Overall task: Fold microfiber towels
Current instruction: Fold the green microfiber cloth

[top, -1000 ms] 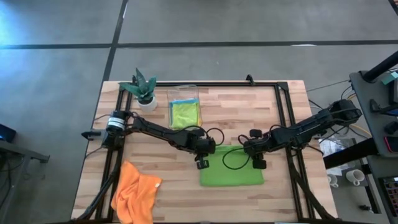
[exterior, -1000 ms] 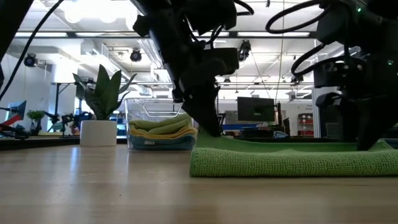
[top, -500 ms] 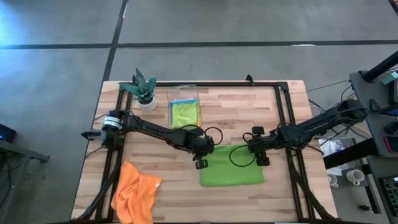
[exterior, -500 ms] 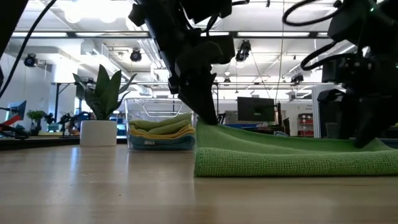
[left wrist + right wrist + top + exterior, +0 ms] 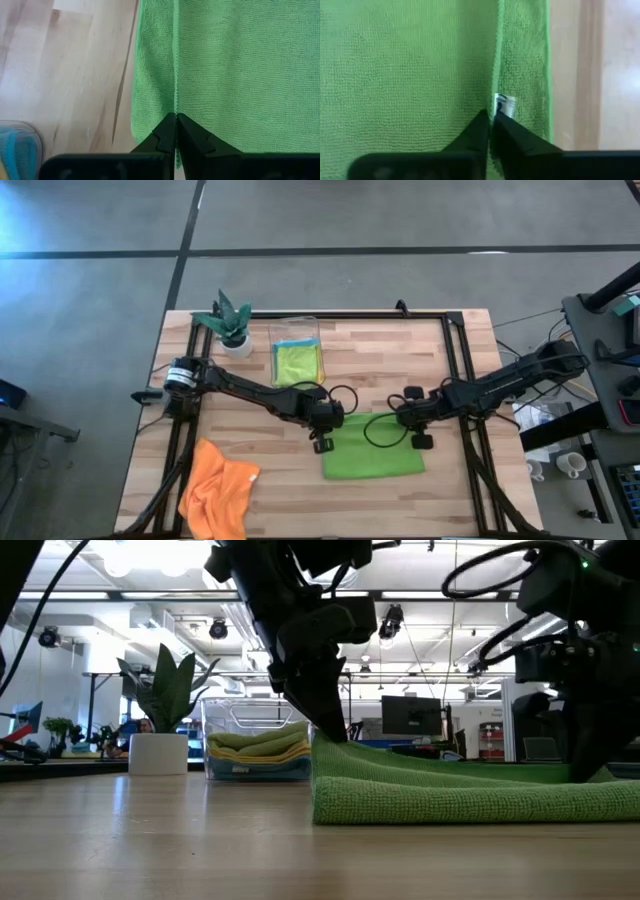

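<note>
- From overhead I can't see the orange towel (image 5: 218, 500) whole; the picture's bottom edge cuts it off.
- The green towel (image 5: 470, 790) runs off the right edge in my low view.
- The stacked cloths in the clear bin (image 5: 258, 745) blur together; I can't count them.

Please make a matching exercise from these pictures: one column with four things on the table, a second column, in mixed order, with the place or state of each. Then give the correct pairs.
Things:
1. green towel
2. orange towel
3. potted plant
4. clear bin

Places or states:
A. crumpled at the near left corner of the table
B. holds folded towels, beside the plant
C. stands at the far left corner
D. lies in the middle, pinched at its far edge by the left gripper and the right gripper

Pairs: 1-D, 2-A, 3-C, 4-B
</note>
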### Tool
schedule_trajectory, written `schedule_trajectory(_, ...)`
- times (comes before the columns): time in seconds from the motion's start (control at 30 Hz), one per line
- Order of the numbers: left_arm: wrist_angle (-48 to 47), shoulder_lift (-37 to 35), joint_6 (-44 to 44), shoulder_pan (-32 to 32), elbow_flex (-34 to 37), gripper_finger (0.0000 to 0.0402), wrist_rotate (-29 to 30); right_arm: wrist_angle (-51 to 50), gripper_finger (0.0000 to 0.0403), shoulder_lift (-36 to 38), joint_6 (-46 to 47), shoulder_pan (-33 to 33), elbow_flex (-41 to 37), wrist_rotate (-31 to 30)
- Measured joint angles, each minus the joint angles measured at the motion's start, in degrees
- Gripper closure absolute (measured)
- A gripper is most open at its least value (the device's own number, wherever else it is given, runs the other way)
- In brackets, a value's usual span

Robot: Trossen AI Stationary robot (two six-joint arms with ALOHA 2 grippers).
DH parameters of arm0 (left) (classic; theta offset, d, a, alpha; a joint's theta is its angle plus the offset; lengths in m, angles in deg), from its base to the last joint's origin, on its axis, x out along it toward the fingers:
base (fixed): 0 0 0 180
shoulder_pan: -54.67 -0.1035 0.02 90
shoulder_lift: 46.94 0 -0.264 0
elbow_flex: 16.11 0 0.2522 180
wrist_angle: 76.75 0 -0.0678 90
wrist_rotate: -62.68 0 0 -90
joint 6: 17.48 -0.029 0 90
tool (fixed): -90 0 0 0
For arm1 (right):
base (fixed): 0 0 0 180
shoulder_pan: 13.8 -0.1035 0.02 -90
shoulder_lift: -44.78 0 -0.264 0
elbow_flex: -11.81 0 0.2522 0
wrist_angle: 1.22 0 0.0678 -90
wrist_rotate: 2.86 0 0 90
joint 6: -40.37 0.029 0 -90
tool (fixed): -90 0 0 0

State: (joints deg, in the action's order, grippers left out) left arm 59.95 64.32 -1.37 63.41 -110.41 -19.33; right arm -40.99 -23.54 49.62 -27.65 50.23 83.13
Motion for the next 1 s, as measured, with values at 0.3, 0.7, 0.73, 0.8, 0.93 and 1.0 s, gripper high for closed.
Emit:
schedule_trajectory(0.3,-2.61,-0.63,0.51,-0.66,-0.44,0.0402,-1.04,-8.87,0.0393,0.65,1.5,0.12,7.98,-2.22)
schedule_trajectory(0.7,7.06,0.55,-0.43,-1.28,4.98,0.0401,8.29,-7.37,0.0386,-10.48,2.7,1.49,7.11,-9.94)
schedule_trajectory(0.73,7.04,0.66,-0.63,-1.26,5.05,0.0401,9.15,-7.45,0.0379,-10.89,2.76,1.46,7.26,-10.33)
schedule_trajectory(0.8,6.43,1.02,-1.23,-1.25,5.22,0.0398,10.47,-7.59,0.0358,-11.09,3.14,1.46,7.26,-11.4)
schedule_trajectory(0.93,5.99,0.86,-1.93,-1.23,5.15,0.036,10.86,-9.25,0.0301,-8.58,3.7,1.51,7.66,-15.26)
schedule_trajectory(1.0,5.0,0.33,-1.63,-1.23,4.31,0.0333,10.86,-10.18,0.0275,-6.26,2.9,1.5,8.82,-17.03)
